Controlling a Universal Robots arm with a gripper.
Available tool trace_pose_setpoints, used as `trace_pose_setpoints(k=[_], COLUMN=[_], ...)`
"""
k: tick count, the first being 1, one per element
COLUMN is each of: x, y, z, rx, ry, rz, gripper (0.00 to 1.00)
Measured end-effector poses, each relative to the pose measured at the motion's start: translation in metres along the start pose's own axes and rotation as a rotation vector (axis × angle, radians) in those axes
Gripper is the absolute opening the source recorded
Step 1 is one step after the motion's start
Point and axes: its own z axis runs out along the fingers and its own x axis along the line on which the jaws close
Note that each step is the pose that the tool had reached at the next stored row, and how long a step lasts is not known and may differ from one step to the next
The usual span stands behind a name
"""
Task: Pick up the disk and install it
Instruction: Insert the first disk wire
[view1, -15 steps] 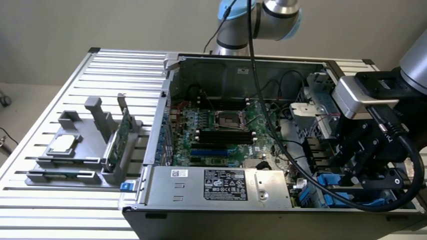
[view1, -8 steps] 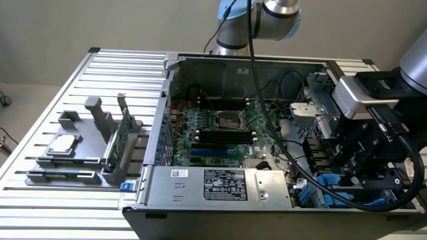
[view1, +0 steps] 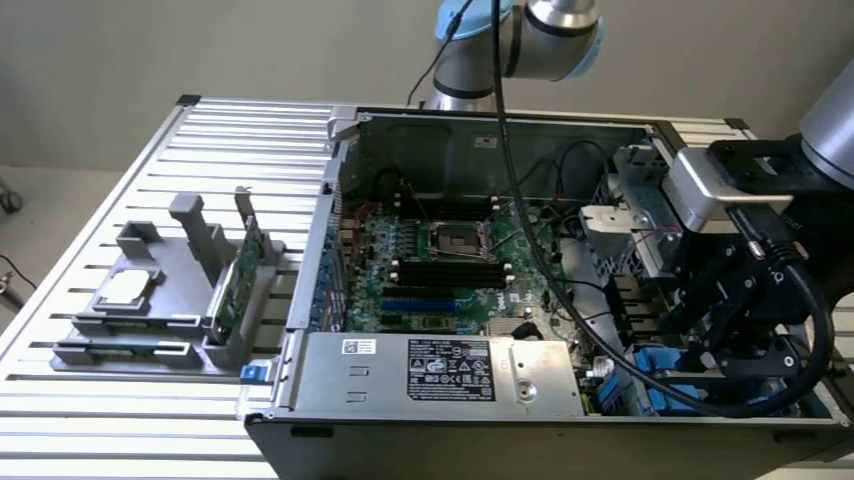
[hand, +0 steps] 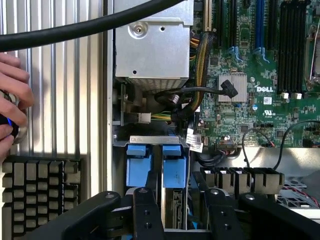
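Note:
My gripper (view1: 727, 350) hangs low over the drive bay in the front corner of the open computer case (view1: 400, 130), on the exterior view's right. In the wrist view, two blue plastic carrier ends stand side by side in that bay. The disk (hand: 173, 167) is the one in line with my gripper (hand: 177, 212). It sits edge-on, so only its blue end and a strip of grey metal show. The other blue carrier (hand: 138, 165) stands right beside it. The blue carriers (view1: 654, 362) also show beside the gripper in the exterior view.
The motherboard (view1: 441, 260) and the power supply (view1: 441, 372) fill the case, with cables (hand: 185, 100) next to the bay. On the slatted table, a grey fixture (view1: 167, 300) holds a small silver chip and an upright green card. A person's hand (hand: 11, 100) reaches in near a black keyboard (hand: 40, 190).

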Motion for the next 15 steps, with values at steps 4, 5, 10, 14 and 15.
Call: trace_pose_setpoints(k=[4,5,10,14,15], x=[0.0000,0.0000,0.0000,0.0000,0.0000], y=[0.0000,0.0000,0.0000,0.0000,0.0000], z=[0.0000,0.0000,0.0000,0.0000,0.0000], rx=[0.0002,0.0004,0.0006,0.0006,0.0006], ry=[-0.0023,-0.0026,-0.0052,-0.0075,-0.0080], rz=[0.053,0.065,0.134,0.187,0.200], gripper=[0.40,0.40,0.40,0.31,0.31])
